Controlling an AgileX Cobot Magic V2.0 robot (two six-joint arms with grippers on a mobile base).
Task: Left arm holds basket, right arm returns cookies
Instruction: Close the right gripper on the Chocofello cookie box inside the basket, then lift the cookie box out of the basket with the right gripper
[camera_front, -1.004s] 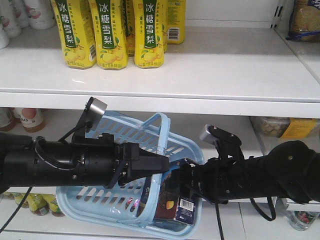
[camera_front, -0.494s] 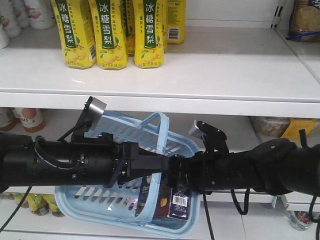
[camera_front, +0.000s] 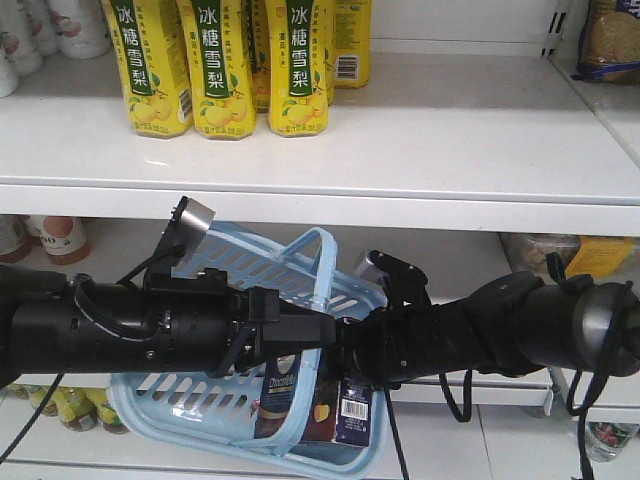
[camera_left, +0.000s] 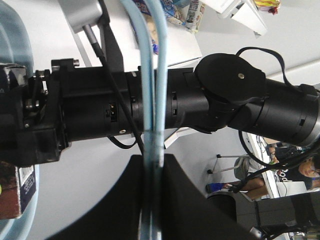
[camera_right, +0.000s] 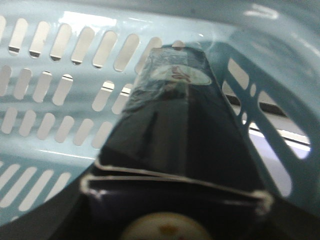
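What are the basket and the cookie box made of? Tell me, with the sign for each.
Basket: looks like molded plastic, pale blue, slightly glossy; slotted walls and rounded rim suggest it. Cookie box: likely printed cardboard, smooth sheen; sharp folded edges and a barcode panel.

The front camera sits behind both arms and looks steeply down at the shelf, the left arm and right arm crossing low. The left wrist camera looks along its fingers at the basket handle, very close, the right arm beyond. The right wrist camera peers down the cookie box into the same basket.
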